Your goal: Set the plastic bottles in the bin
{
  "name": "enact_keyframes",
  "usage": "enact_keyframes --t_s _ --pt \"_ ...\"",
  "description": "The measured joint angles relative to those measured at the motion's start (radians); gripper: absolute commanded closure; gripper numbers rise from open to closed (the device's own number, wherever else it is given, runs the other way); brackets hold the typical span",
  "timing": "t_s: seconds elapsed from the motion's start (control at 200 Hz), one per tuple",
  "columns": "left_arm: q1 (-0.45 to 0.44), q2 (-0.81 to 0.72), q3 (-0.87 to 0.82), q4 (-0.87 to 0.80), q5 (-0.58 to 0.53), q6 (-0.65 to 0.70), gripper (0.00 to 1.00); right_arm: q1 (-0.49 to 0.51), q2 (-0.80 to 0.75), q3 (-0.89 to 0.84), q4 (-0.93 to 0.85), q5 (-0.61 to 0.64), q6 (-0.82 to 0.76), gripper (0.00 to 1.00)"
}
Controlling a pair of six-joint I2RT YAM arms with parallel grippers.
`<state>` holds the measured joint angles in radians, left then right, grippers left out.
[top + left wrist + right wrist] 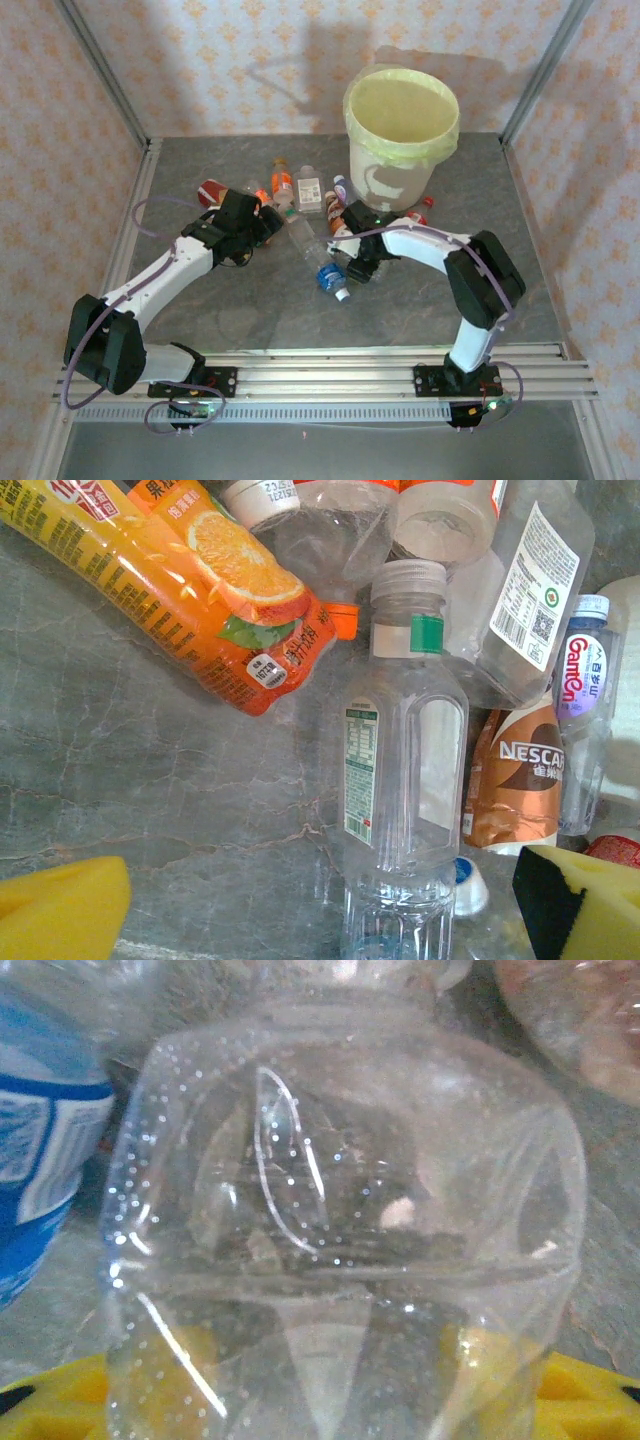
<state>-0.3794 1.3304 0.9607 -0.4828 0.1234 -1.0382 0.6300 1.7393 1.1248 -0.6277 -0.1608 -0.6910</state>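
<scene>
At the near middle of the table (pixel 250 310), the right gripper (pixel 320 1405) is closing on a clear dented bottle (pixel 340 1230), with its yellow pads (pixel 590 1400) at both sides. A blue-labelled bottle (pixel 40 1160) lies just beside it. Farther left, the left gripper (pixel 320 910) is held wide apart, and a clear white-capped bottle (pixel 405 770) lies below its fingers, touched by neither. The other plastic bottles (pixel 300 190) are scattered beyond, near the bin (pixel 395 175), which stands upright at the far right.

Cream bin (pixel 410 182), yellow-green liner (pixel 441 140); orange-labelled bottle (pixel 180 590); clear bottle (pixel 340 1240); grey marbled table (pixel 150 780)
</scene>
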Motion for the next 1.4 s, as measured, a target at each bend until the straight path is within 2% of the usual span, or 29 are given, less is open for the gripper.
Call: enact_keyframes --t_s 0.235,0.49,0.771,0.946,1.251,1.401 --pt "0.0 0.0 0.0 0.001 0.0 0.01 0.0 0.0 -0.169 -0.019 -0.02 0.012 0.01 0.56" --pt "0.0 0.0 0.0 0.002 0.0 0.01 0.0 0.0 -0.23 0.003 -0.09 0.018 0.009 0.6" --pt "0.0 -0.01 -0.019 0.002 0.0 0.01 0.0 0.0 -0.379 0.013 0.023 -0.005 0.015 0.61" --pt "0.0 -0.037 -0.035 0.004 0.0 0.015 0.0 -0.011 -0.433 0.043 0.121 -0.038 0.08 0.61" --pt "0.0 -0.039 -0.034 0.01 0.008 0.018 0.0 -0.127 -0.47 0.151 0.328 -0.119 0.291 0.62" --pt "-0.002 -0.039 -0.034 0.035 0.027 0.016 0.0 -0.241 -0.399 0.317 0.37 -0.166 0.439 0.63"
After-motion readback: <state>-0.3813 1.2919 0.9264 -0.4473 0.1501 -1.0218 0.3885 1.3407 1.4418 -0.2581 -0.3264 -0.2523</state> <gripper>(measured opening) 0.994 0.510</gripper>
